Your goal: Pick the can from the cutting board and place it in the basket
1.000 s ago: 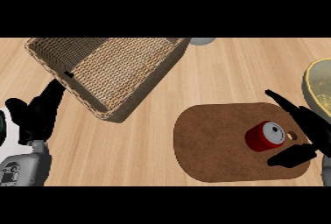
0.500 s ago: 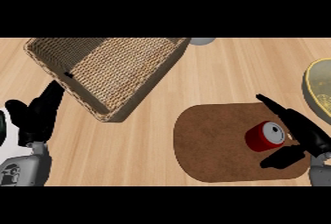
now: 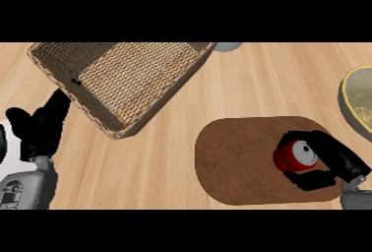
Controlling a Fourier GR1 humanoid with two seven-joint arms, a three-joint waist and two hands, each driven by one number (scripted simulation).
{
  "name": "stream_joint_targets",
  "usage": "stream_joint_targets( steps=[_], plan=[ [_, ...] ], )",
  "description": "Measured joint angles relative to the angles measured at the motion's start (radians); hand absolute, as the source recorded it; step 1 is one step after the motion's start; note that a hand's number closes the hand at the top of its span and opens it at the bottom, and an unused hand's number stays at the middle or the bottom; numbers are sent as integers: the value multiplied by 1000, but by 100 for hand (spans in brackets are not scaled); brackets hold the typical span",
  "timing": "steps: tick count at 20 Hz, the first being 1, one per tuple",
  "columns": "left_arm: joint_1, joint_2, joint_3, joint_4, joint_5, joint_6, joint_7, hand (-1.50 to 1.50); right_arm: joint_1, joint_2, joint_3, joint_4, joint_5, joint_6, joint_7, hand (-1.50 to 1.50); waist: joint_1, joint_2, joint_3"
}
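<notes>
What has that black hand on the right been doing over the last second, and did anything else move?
The right hand has closed in on the red can: its fingers, spread beside the can a second ago, now curl over its top, with the thumb below it. The can has not left the cutting board. The left hand stayed open at the view's left edge, and the basket has not shifted.

You have one view, from the robot's head, looking steeply down onto the wooden counter (image 3: 218, 88) at close range. Both forearms enter from its lower edge. The basket (image 3: 123, 78) is cut by the top edge, the cutting board (image 3: 240, 162) sits lower right.
</notes>
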Motion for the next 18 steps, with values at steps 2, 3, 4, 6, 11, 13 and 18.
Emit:
stream_joint_targets(
  steps=[2,3,4,6,11,13,18],
  plan=[
    [4,-4,-1,-10,-2,3,0,0,5,11,3,0,9,-9,-12,150,0,-1,-1],
    [11,-10,-6,-21,-9,10,4,0,4,12,1,7,10,-11,-21,150,1,-2,-2],
    [16,-10,-6,-16,-9,7,-7,0,0,17,0,18,16,-20,-27,150,0,-3,-3],
    [10,-17,-9,-10,-10,9,-6,0,-27,112,63,-5,62,-86,57,150,9,-4,-6],
    [-15,-32,-48,-8,-10,-17,-6,0,-114,268,202,1,104,-263,189,150,87,14,1],
    [-27,-35,-62,-9,-12,-28,-7,0,-149,295,245,12,108,-332,231,150,117,19,4],
    [-49,-49,-92,-7,-12,-47,-7,0,-230,326,328,29,85,-539,313,150,173,28,10]
  ],
)
